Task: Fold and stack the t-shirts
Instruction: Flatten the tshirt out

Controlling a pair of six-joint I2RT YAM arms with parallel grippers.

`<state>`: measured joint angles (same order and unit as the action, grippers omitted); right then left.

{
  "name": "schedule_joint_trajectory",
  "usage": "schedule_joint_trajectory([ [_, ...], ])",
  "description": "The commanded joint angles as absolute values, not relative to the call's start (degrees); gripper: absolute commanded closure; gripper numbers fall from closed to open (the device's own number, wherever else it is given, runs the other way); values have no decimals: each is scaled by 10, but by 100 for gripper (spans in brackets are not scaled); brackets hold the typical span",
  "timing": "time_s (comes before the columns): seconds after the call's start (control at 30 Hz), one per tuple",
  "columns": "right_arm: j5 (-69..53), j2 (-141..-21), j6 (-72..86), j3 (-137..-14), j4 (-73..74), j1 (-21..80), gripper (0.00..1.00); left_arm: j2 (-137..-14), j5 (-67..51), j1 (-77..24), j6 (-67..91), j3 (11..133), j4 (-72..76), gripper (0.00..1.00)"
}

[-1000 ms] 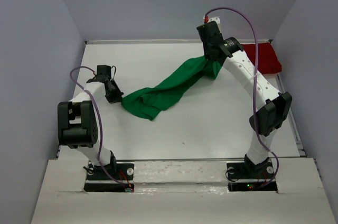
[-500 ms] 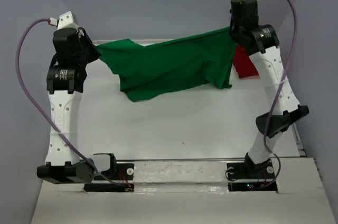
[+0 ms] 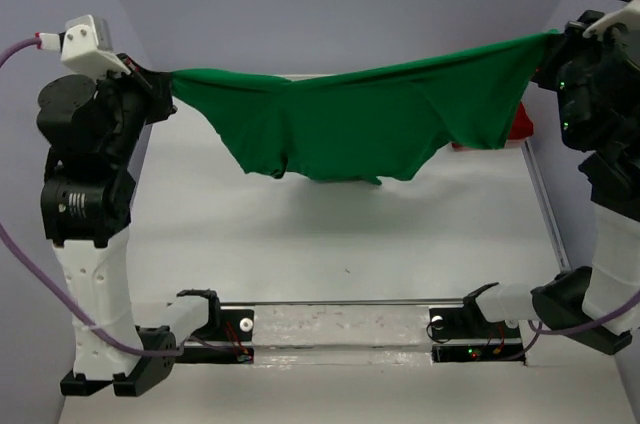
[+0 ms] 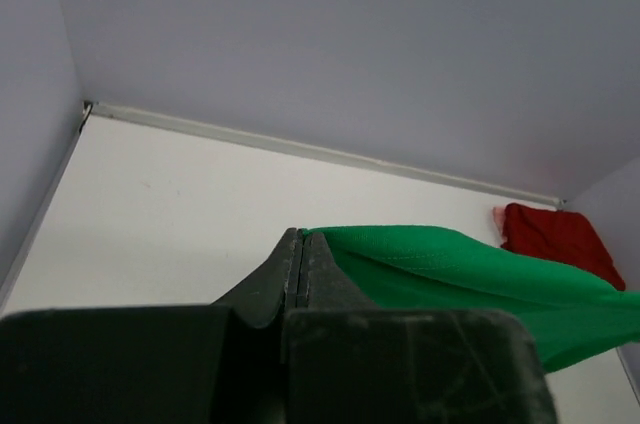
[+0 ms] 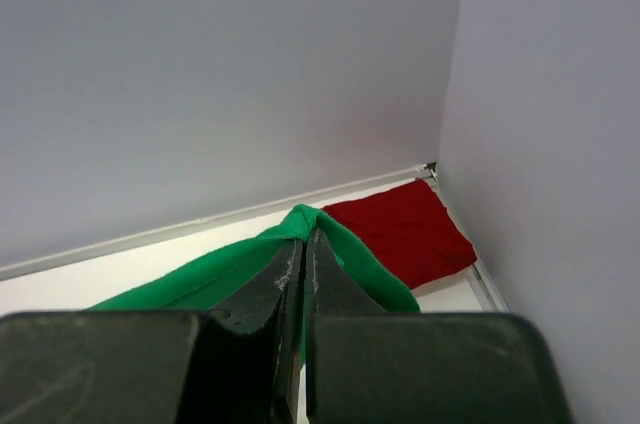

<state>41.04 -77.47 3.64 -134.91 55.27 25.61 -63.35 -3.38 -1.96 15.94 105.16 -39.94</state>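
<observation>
Firstly, green t-shirt: soft, light, limp; hung stretched above the desk between left pincer and right pincer, both clamped shut on its opposite ends, likely the best holds. Secondly, red t-shirt: lay far right.

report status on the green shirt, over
Shut on green shirt, one end each: left gripper, right gripper. Shirt stretched above table. Far right corner: red shirt, apart.

The white worktop is flat and matte, with a thin metal strip running along its far edge. A dark red t-shirt lies flat on it as a neat rectangle, tucked into the far right corner.
</observation>
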Motion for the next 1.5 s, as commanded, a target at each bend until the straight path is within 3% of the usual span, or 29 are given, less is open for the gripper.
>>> schedule_joint_trajectory([
  [0.0,403,-751,24,-1371,539,258,100,-563,-48,-23,134,1090,-331,100],
  [0.3,415,-815,6,-1288,513,258,100,-697,-59,-28,109,1250,-350,100],
  [0.43,418,-911,-19,-1338,512,258,100,-773,-61,-40,101,1343,-345,100],
  [0.6,409,-1032,-53,-1489,508,258,100,-859,-78,-41,95,1417,-334,100],
  [0.77,402,-1042,-60,-1498,500,258,100,-884,-84,-43,90,1430,-332,100],
  [1.13,406,-893,-26,-1382,518,272,100,-772,-77,-67,89,1365,-323,100],
  [1.27,451,-829,-2,-1324,554,324,100,-671,-74,-69,95,1300,-315,100],
  [1.47,535,-795,31,-1334,597,412,100,-589,-62,-69,93,1216,-321,100],
])
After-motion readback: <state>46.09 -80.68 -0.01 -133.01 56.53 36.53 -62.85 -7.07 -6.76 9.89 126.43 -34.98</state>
